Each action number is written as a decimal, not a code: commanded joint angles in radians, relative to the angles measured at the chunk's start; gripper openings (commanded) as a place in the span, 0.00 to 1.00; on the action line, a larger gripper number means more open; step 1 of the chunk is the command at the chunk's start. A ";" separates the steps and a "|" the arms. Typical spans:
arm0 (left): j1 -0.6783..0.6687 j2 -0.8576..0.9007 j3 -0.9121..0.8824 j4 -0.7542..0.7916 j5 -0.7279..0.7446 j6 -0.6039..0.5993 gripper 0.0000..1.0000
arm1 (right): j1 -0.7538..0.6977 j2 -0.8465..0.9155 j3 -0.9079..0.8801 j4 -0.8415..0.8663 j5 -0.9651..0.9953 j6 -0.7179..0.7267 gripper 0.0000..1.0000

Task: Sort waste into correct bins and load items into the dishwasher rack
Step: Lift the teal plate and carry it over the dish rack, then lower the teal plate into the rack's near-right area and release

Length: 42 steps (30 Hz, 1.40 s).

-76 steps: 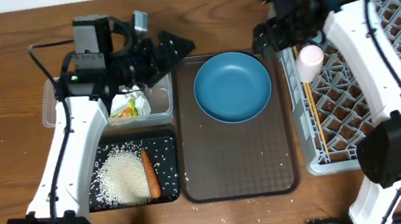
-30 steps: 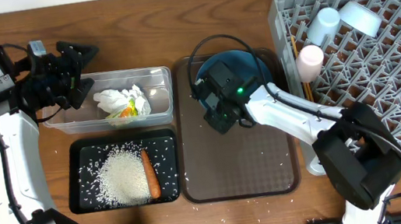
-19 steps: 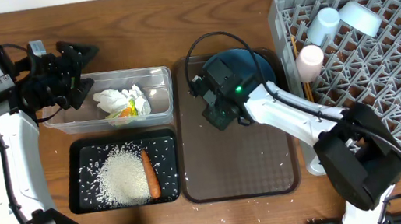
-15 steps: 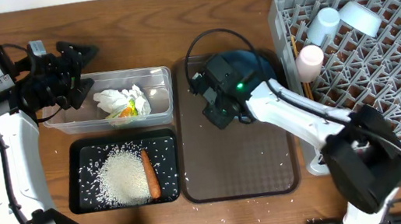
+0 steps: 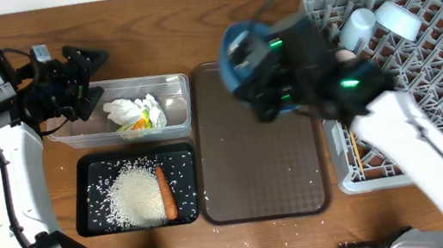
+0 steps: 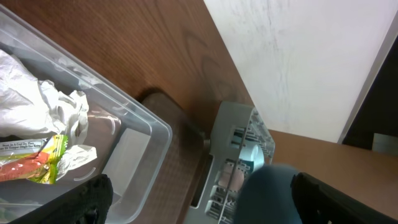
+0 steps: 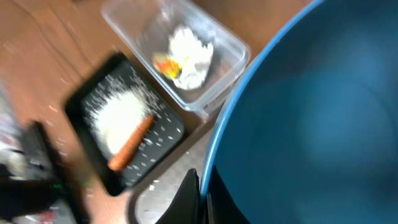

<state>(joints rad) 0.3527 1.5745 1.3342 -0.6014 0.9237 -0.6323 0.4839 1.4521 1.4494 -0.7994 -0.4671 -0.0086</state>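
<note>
My right gripper is shut on the rim of the large blue plate, held well above the table. Overhead, the plate shows as a blurred blue edge beside the raised right arm. To its left lie the clear tub with crumpled white paper and the black tray with rice and a carrot piece. My left gripper hangs open over the clear tub's left end. The grey rack holds a pink cup, a light-blue cup, a white bowl and chopsticks.
The brown serving tray lies bare between the bins and the rack. A few rice grains are scattered on the wood near the table's front edge. In the left wrist view the tub's wall and the rack's corner show.
My right gripper has lifted the blue plate off the brown tray, rising toward the camera and shifting toward the rack. The left arm has moved to the left.
</note>
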 commanded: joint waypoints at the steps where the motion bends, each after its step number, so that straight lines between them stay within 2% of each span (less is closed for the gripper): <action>1: 0.004 -0.025 0.007 0.000 -0.002 -0.005 0.94 | -0.134 -0.060 0.017 -0.034 -0.201 0.023 0.01; 9: 0.004 -0.025 0.007 0.000 -0.002 -0.005 0.94 | -0.536 -0.057 0.014 -0.163 -0.668 -0.093 0.01; 14: 0.004 -0.025 0.007 0.000 -0.002 -0.005 0.94 | -0.723 -0.004 0.014 -0.253 -0.800 -0.192 0.01; 22: 0.004 -0.025 0.007 0.000 -0.002 -0.005 0.94 | -0.827 0.144 0.014 -0.336 -0.824 -0.315 0.01; 30: 0.004 -0.025 0.007 0.000 -0.002 -0.005 0.94 | -0.898 0.264 0.014 -0.335 -0.823 -0.322 0.01; 37: 0.004 -0.025 0.007 0.000 -0.002 -0.005 0.94 | -1.003 0.267 0.014 -0.346 -0.812 -0.321 0.01; 42: 0.004 -0.025 0.007 0.000 -0.002 -0.005 0.94 | -1.068 0.267 0.014 -0.346 -0.723 -0.285 0.01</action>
<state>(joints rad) 0.3527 1.5745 1.3342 -0.6018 0.9237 -0.6327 -0.5533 1.7065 1.4570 -1.1442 -1.2869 -0.3183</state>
